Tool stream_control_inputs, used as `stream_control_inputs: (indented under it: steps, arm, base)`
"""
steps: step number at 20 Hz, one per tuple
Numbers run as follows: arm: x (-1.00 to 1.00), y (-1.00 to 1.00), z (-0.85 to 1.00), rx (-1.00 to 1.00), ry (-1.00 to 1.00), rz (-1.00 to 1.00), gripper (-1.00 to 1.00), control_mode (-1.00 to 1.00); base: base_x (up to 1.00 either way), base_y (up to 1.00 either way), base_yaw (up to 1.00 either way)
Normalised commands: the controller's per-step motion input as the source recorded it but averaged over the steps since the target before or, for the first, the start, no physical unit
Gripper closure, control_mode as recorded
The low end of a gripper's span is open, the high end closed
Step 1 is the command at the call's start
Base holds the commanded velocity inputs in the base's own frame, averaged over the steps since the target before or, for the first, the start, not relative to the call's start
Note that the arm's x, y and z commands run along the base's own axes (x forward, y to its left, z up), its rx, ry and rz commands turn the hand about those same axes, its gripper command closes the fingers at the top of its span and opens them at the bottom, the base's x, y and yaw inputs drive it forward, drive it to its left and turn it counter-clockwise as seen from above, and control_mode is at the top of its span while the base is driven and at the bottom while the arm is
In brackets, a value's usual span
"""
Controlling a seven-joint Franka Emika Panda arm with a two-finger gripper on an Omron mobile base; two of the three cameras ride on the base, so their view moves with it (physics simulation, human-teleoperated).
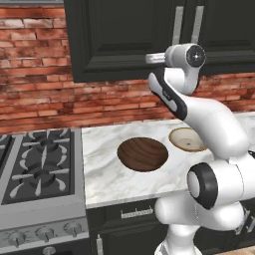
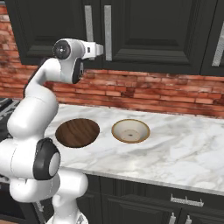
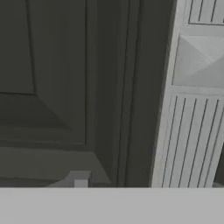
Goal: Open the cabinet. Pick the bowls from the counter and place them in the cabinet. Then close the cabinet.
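Cabinet (image 1: 124, 40) doors fill the top of the left base view, black, raised-panelled and shut, with two long silver bar handles (image 1: 178, 25) side by side near the arm's raised wrist. From this side we see the arm reach up toward those handles, and the hand is hidden behind the wrist, so we cannot tell here how its fingers stand. Below, the marble counter (image 1: 109, 174) carries the dark brown bowl (image 1: 142, 154) near its middle and the cream bowl (image 1: 185, 139) just beside it to the right, partly covered by the white arm; a gas stovetop (image 1: 37, 164) lies to the left and a brick wall (image 1: 40, 84) runs behind. In the right base view we see the same closed cabinet (image 2: 144, 30), the wrist pressed close to the handles (image 2: 107, 33), and both bowls apart on the counter (image 2: 183, 148): the brown bowl (image 2: 77, 132) to the left, the cream bowl (image 2: 130, 131) to the right, each upright and empty. In the hand view we look straight at the cabinet door panel (image 3: 65, 87) from close up, with a ribbed grey surface (image 3: 192, 135) on the right; one finger tip (image 3: 80, 180) shows at the bottom, and we cannot tell whether the fingers are apart or clamped on anything.
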Motion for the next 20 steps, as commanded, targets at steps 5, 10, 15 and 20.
stream_control_inputs:
  steps: [5, 10, 15, 20]
  arm:
    - [-0.02, 1.00, -0.87, 0.23, 0.00, 0.23, 1.00, -1.00]
    - [-0.69, 1.00, -0.33, 0.21, 0.02, 0.20, 1.00, -1.00]
    - [-1.00, 1.00, -0.04, 0.02, -0.04, 0.04, 1.00, -1.00]
    - [-1.00, 1.00, 0.00, -0.03, -0.05, 0.00, 1.00, -1.00]
  base:
    - [0.00, 0.00, 0.00]
    - [0.00, 0.00, 0.00]
    - [0.00, 0.00, 0.00]
    - [0.00, 0.00, 0.00]
